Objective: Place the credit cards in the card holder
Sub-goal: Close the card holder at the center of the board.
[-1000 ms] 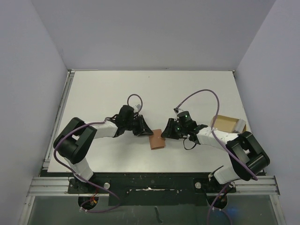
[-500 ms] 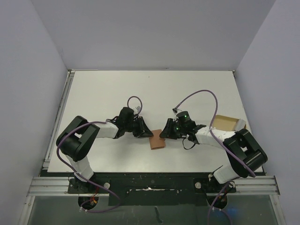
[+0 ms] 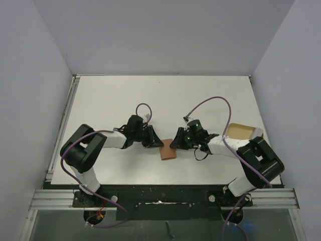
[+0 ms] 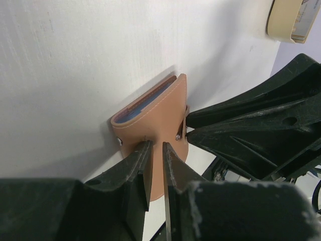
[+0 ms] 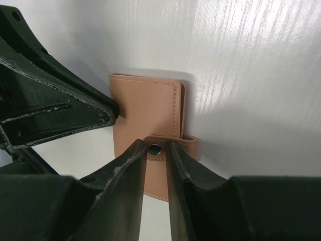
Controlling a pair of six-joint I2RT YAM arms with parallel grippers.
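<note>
Between both jaw pairs lies the folded reddish-brown leather card holder (image 3: 168,152), unmoved, a thin blue credit card (image 4: 149,102) edge inside. Left gripper (image 4: 154,148) jaws stand narrowly apart over it; right gripper (image 5: 156,144), edged closer, likewise straddles its snap stud (image 5: 155,148).

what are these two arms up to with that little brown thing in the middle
Both arms reach in to the card holder, which lies folded on the table between them. The left tool sits at one edge of it, fingers nearly together, and the right tool straddles its snap tab from the opposite side. A blue credit card edge shows inside the fold, so at least one is in. Whether either tool actually pinches the leather is unclear.
</note>
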